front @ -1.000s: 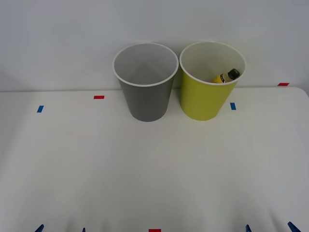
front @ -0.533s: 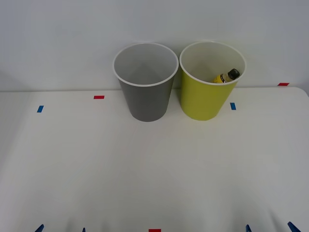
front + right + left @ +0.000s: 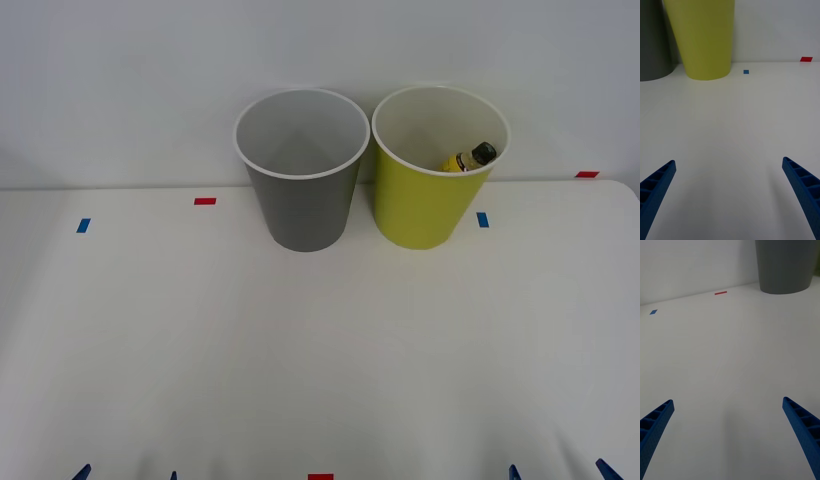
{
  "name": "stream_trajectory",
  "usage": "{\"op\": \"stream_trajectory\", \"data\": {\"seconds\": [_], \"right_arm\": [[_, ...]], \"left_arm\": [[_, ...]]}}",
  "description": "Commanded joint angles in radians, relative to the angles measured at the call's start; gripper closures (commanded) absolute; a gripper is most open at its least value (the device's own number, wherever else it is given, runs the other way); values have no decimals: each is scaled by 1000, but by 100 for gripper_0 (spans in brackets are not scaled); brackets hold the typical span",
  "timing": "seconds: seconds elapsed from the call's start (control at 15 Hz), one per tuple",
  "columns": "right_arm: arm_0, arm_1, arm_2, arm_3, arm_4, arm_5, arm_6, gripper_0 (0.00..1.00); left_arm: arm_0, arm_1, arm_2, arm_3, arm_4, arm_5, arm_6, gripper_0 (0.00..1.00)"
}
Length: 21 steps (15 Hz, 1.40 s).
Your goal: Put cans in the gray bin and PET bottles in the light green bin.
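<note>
Your left gripper [image 3: 728, 435] and right gripper [image 3: 728, 195] sit low at six o'clock, spread wide, holding nothing.

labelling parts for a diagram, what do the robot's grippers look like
Each gripper has two blue fingers, ribbed with open cells like a ladder and tapering to narrow tips. That holds for the left gripper and the right gripper. No cables or markings are visible.
</note>
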Motion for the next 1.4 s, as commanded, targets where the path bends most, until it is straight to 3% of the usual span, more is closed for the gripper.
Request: {"op": "stream_trajectory", "data": {"seconds": [0.07, 1.4], "right_arm": [[0, 0, 0, 0, 0, 0, 0, 1], [0, 0, 0, 0, 0, 0, 0, 2]], "left_arm": [[0, 0, 0, 0, 0, 0, 0, 0], [0, 0, 0, 0, 0, 0, 0, 0]]}}
